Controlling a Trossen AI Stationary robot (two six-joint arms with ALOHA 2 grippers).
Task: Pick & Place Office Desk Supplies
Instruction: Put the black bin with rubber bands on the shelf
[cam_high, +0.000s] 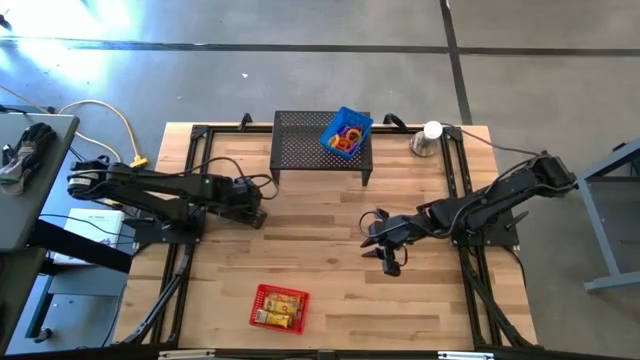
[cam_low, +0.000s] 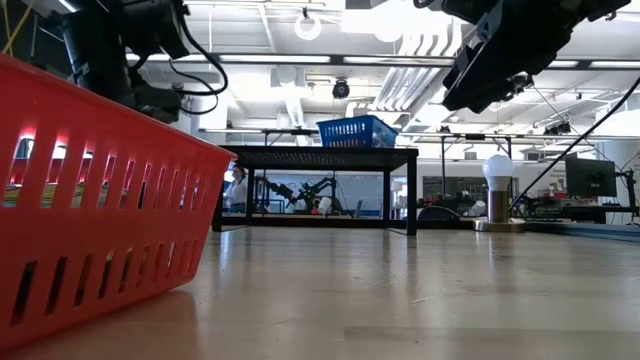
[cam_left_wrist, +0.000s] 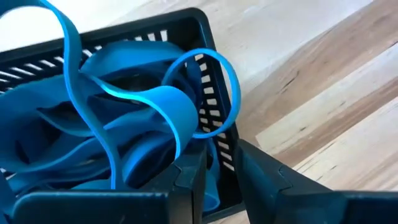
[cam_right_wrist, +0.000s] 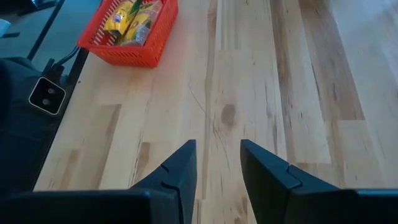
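In the left wrist view my left gripper (cam_left_wrist: 221, 155) is part open around the wall of a black slotted basket (cam_left_wrist: 143, 25) filled with teal band-like loops (cam_left_wrist: 143, 106). From above, that gripper (cam_high: 255, 212) is at mid-left of the table. My right gripper (cam_high: 380, 245) hangs open over bare wood right of centre, nothing between its fingers (cam_right_wrist: 217, 149). A red basket (cam_high: 278, 307) with small yellow blocks rests on the table near the front edge. A blue basket (cam_high: 346, 133) holding orange and red rings sits on the black mesh stand (cam_high: 300, 140). My left gripper straddles the black basket's slotted side wall near a corner (cam_left_wrist: 219, 134). One finger (cam_left_wrist: 186, 180) is inside among the bands and the other (cam_left_wrist: 273, 180) is outside. The fingers come from above, slanting down. The basket looks tilted; whether its bottom touches the table I cannot tell.
A silver cone with a white ball (cam_high: 430, 138) stands at the back right beside the mesh stand. Black frame rails (cam_high: 195, 170) run along both table sides. Open wood lies between the two grippers and in front of the stand.
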